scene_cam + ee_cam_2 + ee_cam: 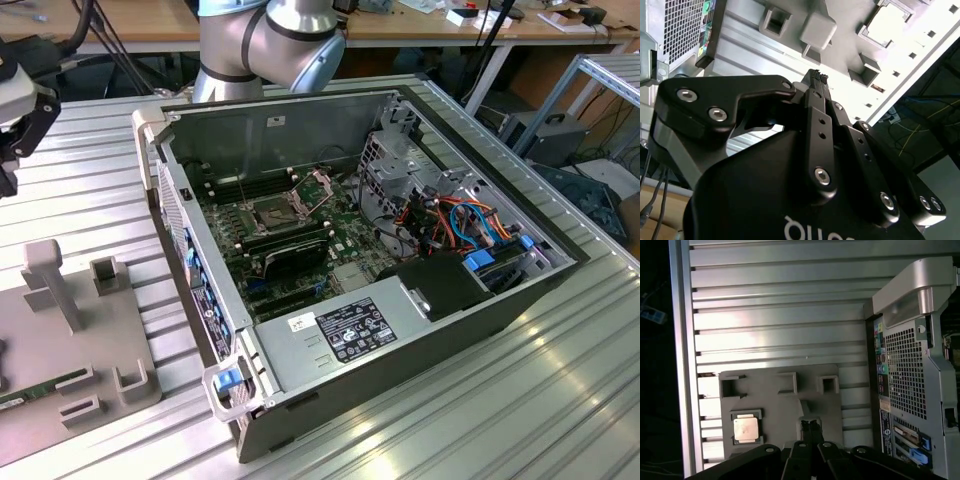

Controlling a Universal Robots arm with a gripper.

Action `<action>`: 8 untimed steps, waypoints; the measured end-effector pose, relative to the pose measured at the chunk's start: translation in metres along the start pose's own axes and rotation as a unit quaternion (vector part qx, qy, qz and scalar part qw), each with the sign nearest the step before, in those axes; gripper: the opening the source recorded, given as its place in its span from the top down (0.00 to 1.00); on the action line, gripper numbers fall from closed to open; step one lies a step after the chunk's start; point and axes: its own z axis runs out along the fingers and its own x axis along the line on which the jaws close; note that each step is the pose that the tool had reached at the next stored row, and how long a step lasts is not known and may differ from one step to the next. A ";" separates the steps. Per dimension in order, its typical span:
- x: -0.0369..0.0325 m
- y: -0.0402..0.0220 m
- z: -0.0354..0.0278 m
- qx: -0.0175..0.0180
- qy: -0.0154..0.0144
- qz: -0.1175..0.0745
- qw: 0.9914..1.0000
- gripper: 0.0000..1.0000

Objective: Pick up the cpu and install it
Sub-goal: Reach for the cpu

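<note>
Dull silver and square, the cpu point(746, 428) lay flat in a corner pocket of the grey moulded tray point(775, 405). Over that tray, the black fingers point(816, 430) were closed together, empty.

Grey computer case point(400, 380) with a dotted perforated grille point(905, 370); inside it, green motherboard point(345, 215), orange and blue cables point(465, 215). Beside the case: plain grey fixture plate point(775, 400), dull silver-grey cpu point(746, 428), matte black pincer point(811, 424). Ribbed, striped silver on the desk point(780, 305) under the case.
</note>
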 end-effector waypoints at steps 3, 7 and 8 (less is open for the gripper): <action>0.0065 -0.0006 0.0004 0.000 0.000 0.000 1.000 0.89; 0.0066 -0.0005 0.0003 0.000 0.000 0.000 1.000 0.89; 0.0067 -0.0006 0.0003 0.000 0.000 0.000 1.000 0.89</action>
